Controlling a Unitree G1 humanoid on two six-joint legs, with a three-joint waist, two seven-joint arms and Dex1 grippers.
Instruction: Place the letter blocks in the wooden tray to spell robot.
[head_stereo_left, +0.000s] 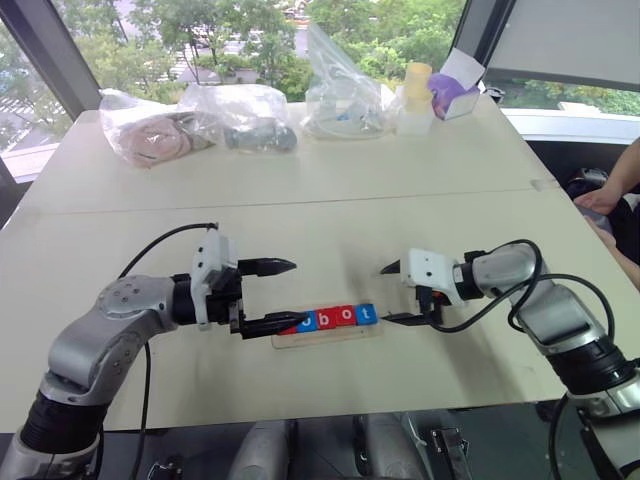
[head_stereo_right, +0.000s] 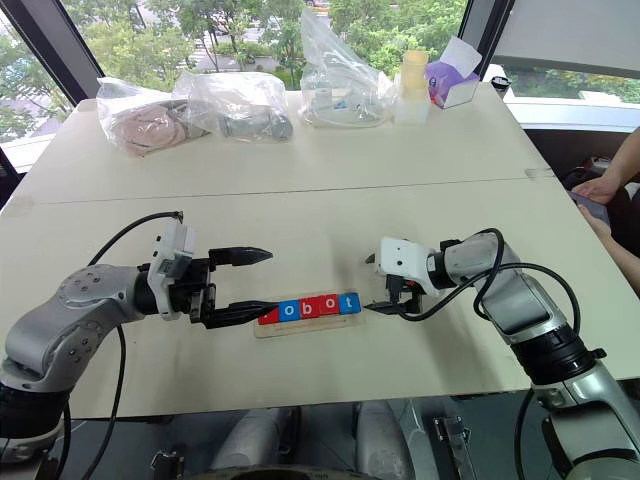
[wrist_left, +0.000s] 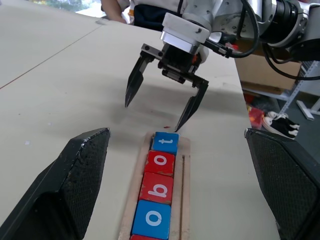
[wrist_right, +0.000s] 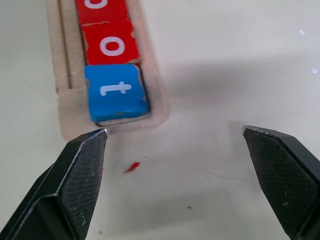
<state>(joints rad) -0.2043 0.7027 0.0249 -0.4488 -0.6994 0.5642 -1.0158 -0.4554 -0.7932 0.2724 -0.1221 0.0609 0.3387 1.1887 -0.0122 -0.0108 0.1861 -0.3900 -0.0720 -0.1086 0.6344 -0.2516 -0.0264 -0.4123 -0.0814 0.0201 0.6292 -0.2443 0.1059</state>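
Light-wood, the wooden tray (head_stereo_left: 328, 334) lies back from the table's near edge, and I read four letter blocks (wrist_left: 158, 186) seated in it as o, b, o, t (the leading end sits behind a finger). My left gripper (head_stereo_left: 272, 296) and right gripper (head_stereo_left: 398, 294) flank the tray's two ends, both spread wide and empty, so placement looks finished.

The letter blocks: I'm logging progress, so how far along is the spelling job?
Nearly done. The wooden tray holds the letter blocks in a row; o, b, o, t read clearly, with a red block at the left end partly hidden. The left gripper and right gripper are open, holding nothing. What's left: perhaps only withdrawing.
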